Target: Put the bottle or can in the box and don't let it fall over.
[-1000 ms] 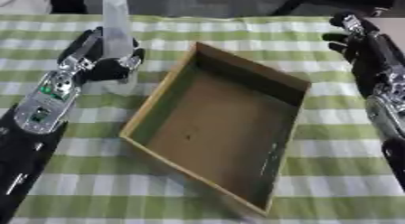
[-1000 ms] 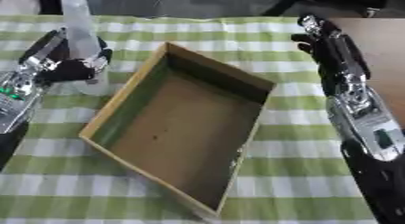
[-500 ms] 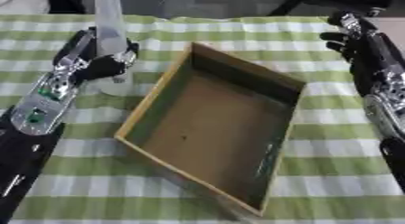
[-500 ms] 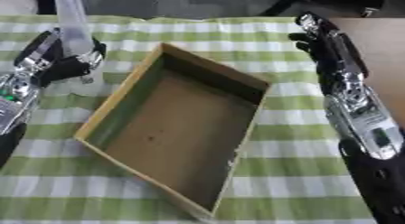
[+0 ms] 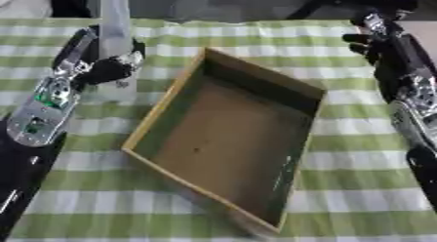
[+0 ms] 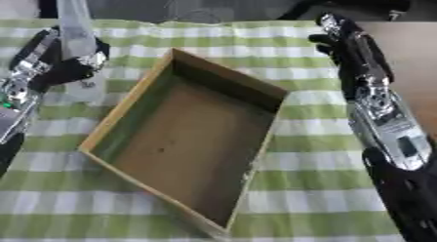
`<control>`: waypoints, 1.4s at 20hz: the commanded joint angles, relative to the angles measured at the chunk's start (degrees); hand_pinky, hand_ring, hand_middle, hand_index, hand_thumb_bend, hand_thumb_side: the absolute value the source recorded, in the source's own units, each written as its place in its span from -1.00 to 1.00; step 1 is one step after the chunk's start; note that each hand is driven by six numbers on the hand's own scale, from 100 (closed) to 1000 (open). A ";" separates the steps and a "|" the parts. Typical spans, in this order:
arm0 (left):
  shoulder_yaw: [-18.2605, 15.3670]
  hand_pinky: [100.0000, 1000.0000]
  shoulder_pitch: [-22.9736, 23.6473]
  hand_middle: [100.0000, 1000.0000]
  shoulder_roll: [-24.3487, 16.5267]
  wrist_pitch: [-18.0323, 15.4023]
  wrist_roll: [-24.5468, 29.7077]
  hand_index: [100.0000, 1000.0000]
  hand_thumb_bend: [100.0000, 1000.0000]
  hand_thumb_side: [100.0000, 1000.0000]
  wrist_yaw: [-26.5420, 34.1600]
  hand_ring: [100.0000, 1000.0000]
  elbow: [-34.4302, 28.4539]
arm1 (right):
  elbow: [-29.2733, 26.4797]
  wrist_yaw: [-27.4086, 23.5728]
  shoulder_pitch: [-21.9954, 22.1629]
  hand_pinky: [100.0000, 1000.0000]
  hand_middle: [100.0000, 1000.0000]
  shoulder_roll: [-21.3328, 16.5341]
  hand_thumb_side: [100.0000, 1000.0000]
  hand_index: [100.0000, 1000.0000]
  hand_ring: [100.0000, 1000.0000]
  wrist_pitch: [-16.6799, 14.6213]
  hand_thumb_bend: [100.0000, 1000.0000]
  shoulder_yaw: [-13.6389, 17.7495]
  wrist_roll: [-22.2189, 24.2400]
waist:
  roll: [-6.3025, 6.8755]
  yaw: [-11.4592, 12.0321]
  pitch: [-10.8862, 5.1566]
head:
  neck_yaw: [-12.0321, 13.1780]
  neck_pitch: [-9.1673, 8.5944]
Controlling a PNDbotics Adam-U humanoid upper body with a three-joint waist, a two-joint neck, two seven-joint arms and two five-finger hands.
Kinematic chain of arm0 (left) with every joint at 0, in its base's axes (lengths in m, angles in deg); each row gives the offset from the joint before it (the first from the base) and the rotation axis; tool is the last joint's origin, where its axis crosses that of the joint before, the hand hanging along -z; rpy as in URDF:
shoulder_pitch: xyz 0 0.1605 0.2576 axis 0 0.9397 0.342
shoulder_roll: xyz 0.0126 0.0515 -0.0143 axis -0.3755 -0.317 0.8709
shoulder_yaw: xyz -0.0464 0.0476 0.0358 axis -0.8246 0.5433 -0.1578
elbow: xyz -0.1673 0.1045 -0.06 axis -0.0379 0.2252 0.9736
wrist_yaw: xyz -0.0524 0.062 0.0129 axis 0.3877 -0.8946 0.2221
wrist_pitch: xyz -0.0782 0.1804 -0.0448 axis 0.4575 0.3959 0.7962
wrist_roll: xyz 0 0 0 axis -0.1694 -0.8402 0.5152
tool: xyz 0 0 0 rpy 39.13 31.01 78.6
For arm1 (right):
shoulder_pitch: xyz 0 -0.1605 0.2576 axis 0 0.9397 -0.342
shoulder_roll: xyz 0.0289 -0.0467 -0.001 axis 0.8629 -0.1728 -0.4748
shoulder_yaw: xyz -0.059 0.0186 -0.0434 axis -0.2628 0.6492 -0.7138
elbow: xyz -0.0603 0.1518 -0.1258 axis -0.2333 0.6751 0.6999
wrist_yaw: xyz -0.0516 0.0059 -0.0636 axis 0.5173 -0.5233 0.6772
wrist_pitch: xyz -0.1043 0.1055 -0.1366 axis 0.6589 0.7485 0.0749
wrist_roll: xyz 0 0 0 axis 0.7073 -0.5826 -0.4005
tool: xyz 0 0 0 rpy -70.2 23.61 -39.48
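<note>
A tall clear bottle (image 5: 114, 21) stands upright at the left of the table, its top cut off by the view's upper edge. My left hand (image 5: 109, 69) is curled round its lower part. The open cardboard box (image 5: 228, 133) lies askew in the middle, with nothing inside it. The bottle is left of the box's far corner and outside it. My right hand (image 5: 375, 38) hovers at the far right, beyond the box, fingers fairly straight and holding nothing.
The table carries a green and white checked cloth (image 5: 358, 153). Dark objects stand along the far edge of the table. A bare wooden surface (image 6: 409, 55) shows at the right.
The bottle in my left hand has shifted slightly away from the box. The whole picture has moved a little too, so the camera has moved. The right hand is much as before.
</note>
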 commanded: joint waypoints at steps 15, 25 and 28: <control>4.79 0.84 -2.71 -0.74 2.80 3.16 1.75 -0.75 -1.00 -0.80 7.57 -0.05 -14.94 | -0.17 0.41 -0.77 0.77 0.69 -0.42 0.42 0.69 0.56 -0.22 -1.00 0.54 0.09 | 0.02 -0.53 -4.63 | 0.02 2.06; 8.83 0.85 -1.14 -0.70 8.61 5.35 3.95 -0.74 -1.00 -0.79 10.94 -0.05 -18.56 | 0.41 0.14 -0.45 0.77 0.69 -0.06 0.41 0.69 0.56 -0.50 -1.00 1.36 -0.70 | 0.16 -1.64 -5.66 | 0.63 2.48; 10.01 0.86 -0.24 -0.70 9.56 5.41 5.02 -0.73 -1.00 -0.79 10.59 -0.05 -18.73 | 0.46 -0.04 -0.27 0.77 0.69 -0.18 0.37 0.69 0.56 -0.70 -1.00 1.89 -1.21 | 0.25 -1.87 -5.59 | 0.59 2.52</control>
